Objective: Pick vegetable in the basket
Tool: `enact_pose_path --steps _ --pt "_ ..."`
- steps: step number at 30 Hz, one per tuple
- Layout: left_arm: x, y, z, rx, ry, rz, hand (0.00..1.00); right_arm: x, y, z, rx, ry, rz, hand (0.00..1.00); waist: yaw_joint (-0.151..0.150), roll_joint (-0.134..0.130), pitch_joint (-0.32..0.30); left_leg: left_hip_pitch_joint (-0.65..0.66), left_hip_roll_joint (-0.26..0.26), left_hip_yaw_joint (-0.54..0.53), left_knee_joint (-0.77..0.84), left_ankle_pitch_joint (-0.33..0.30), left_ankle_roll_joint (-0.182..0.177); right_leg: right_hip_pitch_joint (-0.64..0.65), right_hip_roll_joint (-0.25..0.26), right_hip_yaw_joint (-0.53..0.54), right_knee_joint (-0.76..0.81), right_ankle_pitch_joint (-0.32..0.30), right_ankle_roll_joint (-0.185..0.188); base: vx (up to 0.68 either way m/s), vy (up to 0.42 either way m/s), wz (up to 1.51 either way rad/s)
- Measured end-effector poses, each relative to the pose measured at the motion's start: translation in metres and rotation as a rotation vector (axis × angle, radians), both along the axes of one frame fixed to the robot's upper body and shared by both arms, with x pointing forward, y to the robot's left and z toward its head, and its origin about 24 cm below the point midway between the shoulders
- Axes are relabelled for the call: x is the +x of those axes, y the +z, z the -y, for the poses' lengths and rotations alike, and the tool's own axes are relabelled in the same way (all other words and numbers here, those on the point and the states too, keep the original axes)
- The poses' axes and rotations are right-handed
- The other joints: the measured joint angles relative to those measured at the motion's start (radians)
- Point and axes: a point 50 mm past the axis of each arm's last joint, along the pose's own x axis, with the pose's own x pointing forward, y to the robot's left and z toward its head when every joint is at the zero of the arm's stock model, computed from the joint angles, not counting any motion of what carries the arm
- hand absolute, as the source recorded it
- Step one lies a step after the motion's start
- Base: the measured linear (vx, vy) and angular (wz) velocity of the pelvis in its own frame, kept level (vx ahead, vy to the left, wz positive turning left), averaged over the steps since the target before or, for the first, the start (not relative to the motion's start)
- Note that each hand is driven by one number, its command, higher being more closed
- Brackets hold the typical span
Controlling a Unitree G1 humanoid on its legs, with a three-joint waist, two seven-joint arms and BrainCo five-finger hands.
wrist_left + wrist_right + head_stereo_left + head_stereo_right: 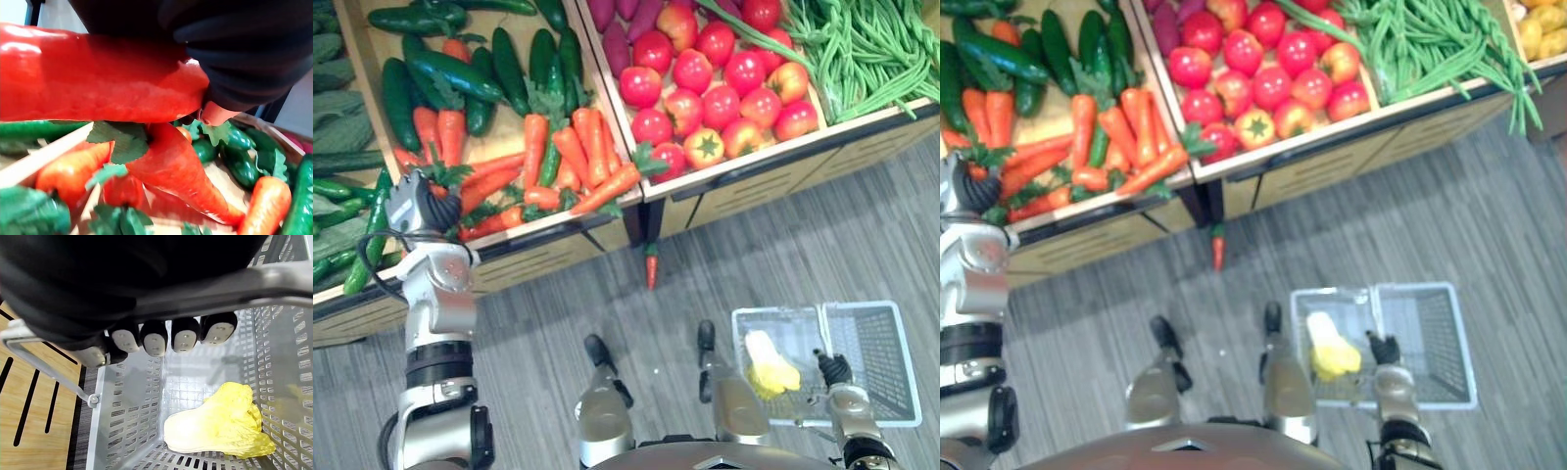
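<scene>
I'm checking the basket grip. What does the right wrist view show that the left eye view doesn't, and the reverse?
Right wrist view: right hand fingers curled round the handle. Left eye view: carrots, tomatoes, beans, a carrot on the floor, left hand at the carrots. Both: basket holding a yellow cabbage.

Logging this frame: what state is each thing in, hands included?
Pale plastic basket: upright, one vegetable inside.
Right hand: shut on the basket's grey handle.
Yellow-white leafy cabbage: lying on the basket's bottom.
Left hand: down among the orange carrots in the wooden bin; holding a carrot.
Lone orange carrot: lying on the grey floor below the bin.
</scene>
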Motion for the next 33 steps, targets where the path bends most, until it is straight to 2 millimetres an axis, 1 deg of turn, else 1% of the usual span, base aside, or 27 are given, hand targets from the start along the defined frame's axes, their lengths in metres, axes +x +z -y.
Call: enact_pose_path --steps 4,12,13,15,17,19,22,24,25,28,30,32,33 --pt "-0.003 0.004 -0.006 0.028 0.017 -0.01 1.0 -0.009 -0.003 0.002 -0.006 0.003 -0.027 1.0 0.002 0.007 -0.044 0.0 -0.013 -0.009 0.0 0.0 0.004 0.004 -0.012 -0.004 0.003 -0.008 -0.004 -0.01 0.012 0.09" --pt "-0.006 0.018 -0.016 0.095 0.033 -0.008 1.0 -0.017 -0.007 0.0 -0.009 0.028 -0.066 1.0 0.001 0.008 -0.087 0.018 -0.026 -0.026 0.0 0.0 0.008 0.04 -0.027 -0.018 -0.016 -0.003 0.003 0.02 0.006 0.06" --pt "-0.005 0.018 -0.016 0.112 0.03 -0.012 1.0 -0.019 -0.008 0.0 -0.01 0.03 -0.072 1.0 0.002 0.008 -0.103 0.018 -0.026 -0.027 0.0 -0.001 0.007 0.044 -0.027 -0.019 -0.022 -0.002 0.005 0.05 -0.005 0.04" --pt "-0.005 0.019 -0.014 0.13 0.022 -0.013 1.0 -0.018 -0.006 0.001 -0.018 0.047 -0.072 1.0 0.003 0.009 -0.119 0.019 -0.026 -0.029 0.0 -0.002 0.006 0.047 -0.028 -0.02 -0.024 -0.001 0.007 0.05 -0.005 0.02" --pt "-0.005 0.02 -0.01 0.143 0.006 -0.008 1.0 -0.013 -0.002 0.006 -0.037 0.076 -0.065 1.0 0.001 0.012 -0.128 0.032 -0.028 -0.029 0.0 -0.004 0.007 0.059 -0.028 -0.02 -0.028 0.001 0.01 0.05 -0.004 -0.01" --pt "-0.009 0.024 0.0 0.185 -0.048 0.013 1.0 -0.005 0.008 0.015 -0.07 0.107 -0.039 1.0 -0.001 0.018 -0.137 0.039 -0.03 -0.029 0.0 -0.007 0.008 0.071 -0.029 -0.021 -0.037 0.003 0.012 0.04 -0.004 -0.01" --pt "-0.011 0.023 0.016 0.23 -0.138 0.019 1.0 0.005 0.021 0.026 -0.124 0.154 -0.017 1.0 0.0 0.026 -0.163 0.047 -0.031 -0.025 -0.001 -0.01 0.005 0.073 -0.03 -0.007 -0.043 0.006 0.016 0.04 -0.003 -0.1" --pt "-0.011 0.018 0.034 0.262 -0.236 0.008 1.0 0.023 0.038 0.036 -0.187 0.231 0.012 1.0 -0.001 0.034 -0.184 0.074 -0.033 -0.025 -0.001 -0.019 -0.003 0.089 -0.03 0.01 -0.05 0.01 0.021 0.05 -0.007 -0.23" --pt "-0.01 0.017 0.04 0.27 -0.266 0.006 1.0 0.026 0.042 0.039 -0.204 0.246 0.022 1.0 -0.002 0.036 -0.192 0.076 -0.034 -0.025 -0.002 -0.021 -0.004 0.09 -0.03 0.013 -0.051 0.011 0.023 0.03 -0.004 -0.22" --pt "-0.015 0.016 0.065 0.305 -0.403 0.015 1.0 0.051 0.07 0.047 -0.319 0.357 0.091 1.0 -0.003 0.038 -0.207 0.105 -0.036 -0.012 -0.007 -0.032 -0.01 0.092 -0.027 0.054 -0.056 0.017 0.03 0.01 -0.002 -0.35" --pt "-0.017 0.009 0.08 0.313 -0.5 -0.007 1.0 0.069 0.093 0.051 -0.395 0.461 0.136 1.0 -0.008 0.036 -0.214 0.133 -0.039 0.014 -0.007 -0.042 -0.016 0.095 -0.025 0.09 -0.056 0.023 0.038 0.0 0.002 -0.45" --pt "-0.018 0.004 0.088 0.314 -0.55 -0.024 1.0 0.079 0.106 0.053 -0.44 0.521 0.153 1.0 -0.007 0.034 -0.215 0.157 -0.04 0.04 -0.007 -0.048 -0.017 0.101 -0.023 0.116 -0.056 0.026 0.04 0.0 0.001 -0.42" --pt "-0.018 -0.001 0.096 0.304 -0.595 -0.042 1.0 0.086 0.114 0.054 -0.468 0.559 0.159 1.0 -0.01 0.033 -0.216 0.173 -0.042 0.057 -0.007 -0.052 -0.018 0.106 -0.022 0.134 -0.055 0.028 0.043 0.0 -0.001 -0.52"
